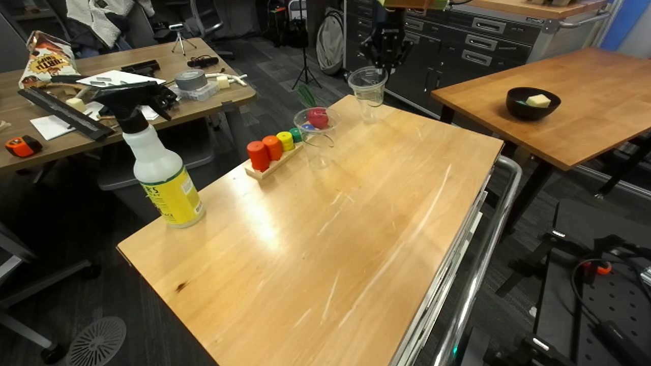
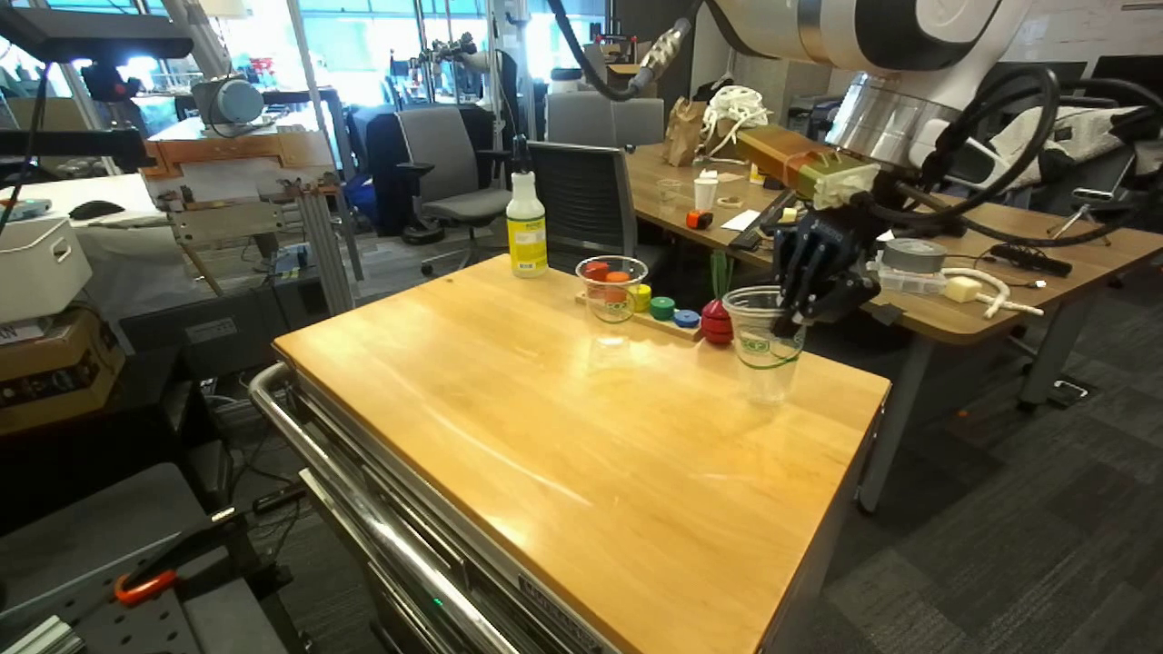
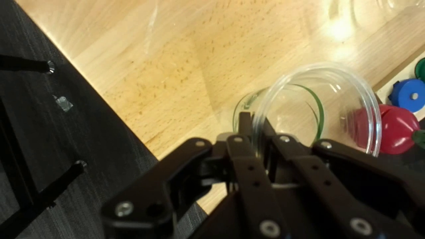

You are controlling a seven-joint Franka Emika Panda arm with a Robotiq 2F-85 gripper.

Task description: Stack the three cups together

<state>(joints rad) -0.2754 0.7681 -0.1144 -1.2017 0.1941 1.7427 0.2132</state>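
Across the wooden cart top (image 2: pixel 509 436), a black gripper (image 3: pixel 255 126) is pinching one clear tumbler (image 2: pixel 765 368) by its wall between its fingers; a second tumbler (image 2: pixel 611 306) is standing apart near the coloured blocks (image 1: pixel 272 147). I'm not distinguishing a third. That one-sided grip may be inviting tilt, snagging rims.

In an exterior view we saw a white arm (image 2: pixel 809 32) with black panels (image 2: pixel 883 36), a silver collar (image 2: pixel 890 118) and looped black cables (image 2: pixel 1051 109) at right; the black gripper (image 3: pixel 255 126) showed flat links (image 3: pixel 255 197) and round silver screws (image 3: pixel 124 208).
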